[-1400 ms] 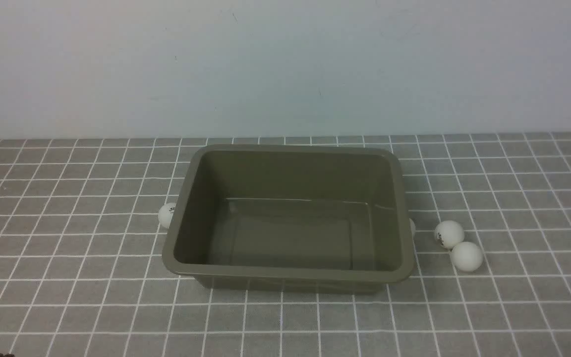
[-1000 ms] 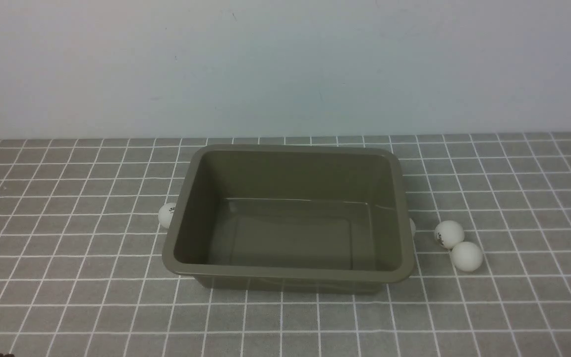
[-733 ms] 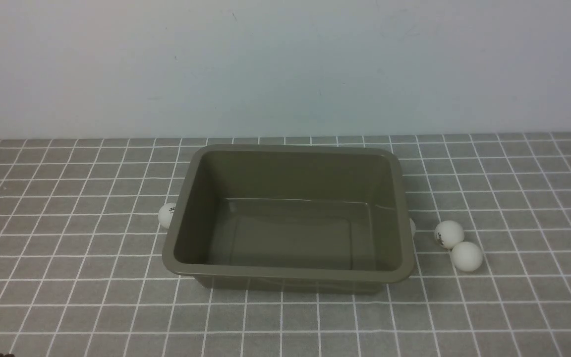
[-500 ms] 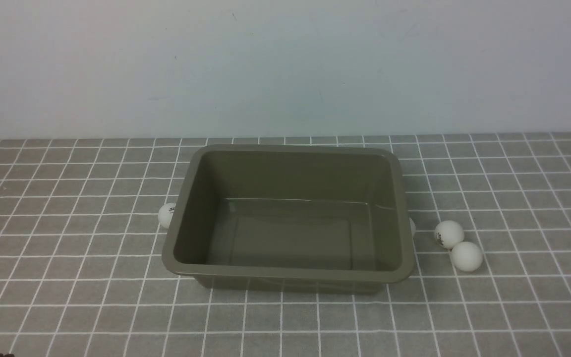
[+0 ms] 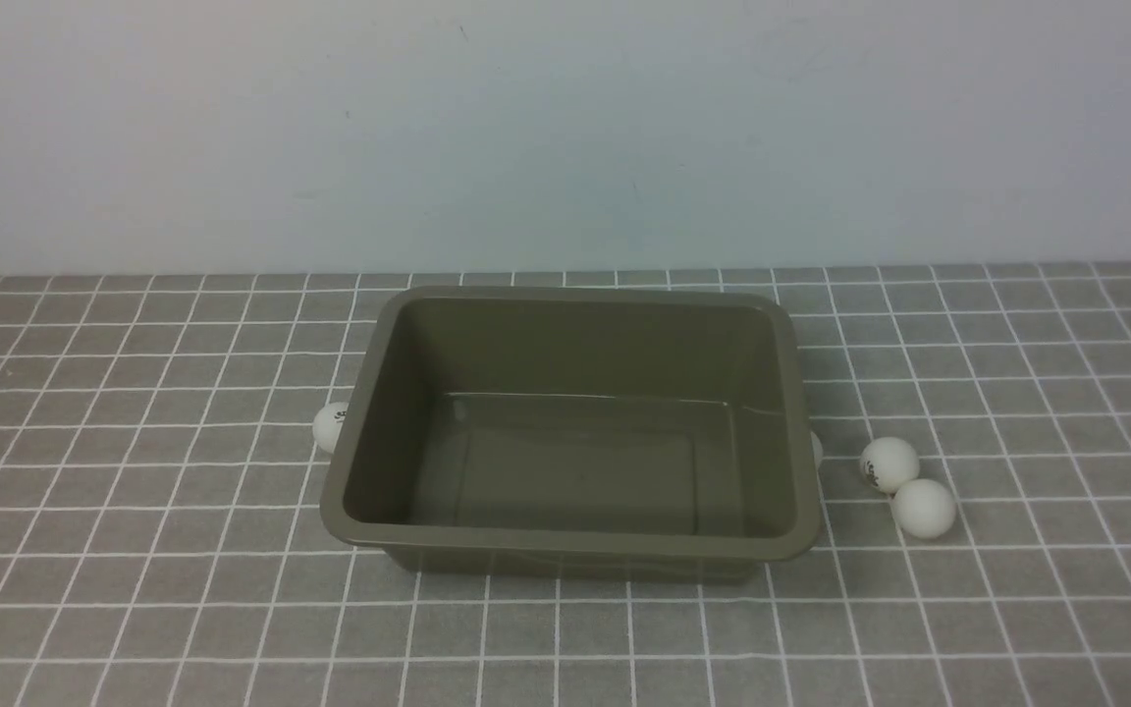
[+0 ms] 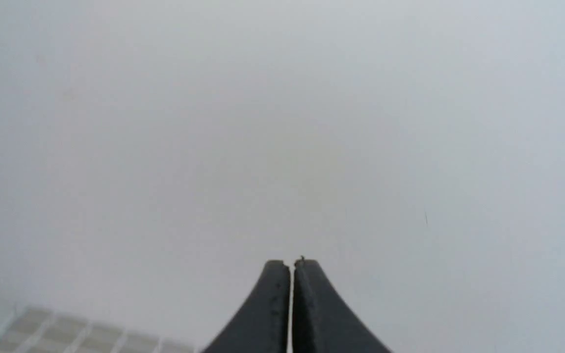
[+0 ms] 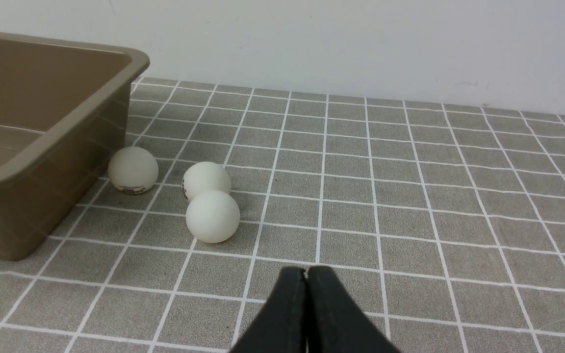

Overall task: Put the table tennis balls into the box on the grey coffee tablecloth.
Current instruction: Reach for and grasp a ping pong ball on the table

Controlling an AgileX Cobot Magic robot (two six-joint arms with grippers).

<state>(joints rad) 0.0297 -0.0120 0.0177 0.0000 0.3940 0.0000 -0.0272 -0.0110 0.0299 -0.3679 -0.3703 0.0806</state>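
The left jaws are pressed together, their two dark tips meeting along a thin seam with nothing between them. They point at the pale wall (image 6: 282, 122), and only a corner of the checked cloth (image 6: 66, 336) shows beneath them. The right jaws are closed in the same way and grip nothing. They hang low over the cloth, tips aimed toward three balls on the robot's right. Nearest those tips lies the plain ball (image 7: 212, 216). Just behind it and touching it is the printed ball (image 7: 206, 179), with a dark mark on its side. Further in lies the third ball (image 7: 133, 170), with small lettering low on it, just beside the side wall of the box (image 7: 66, 132) and under its rolled rim; whether the two touch cannot be told. In the front view the olive-brown box sits upright in the middle of the cloth, a long side toward the robot. There the third ball shows only as a white sliver past the right rim. A fourth ball (image 5: 328, 427) lies against the box's left side, partly hidden by the rim. All four balls seen rest on the cloth outside the box. The wall rises behind the cloth's far edge.
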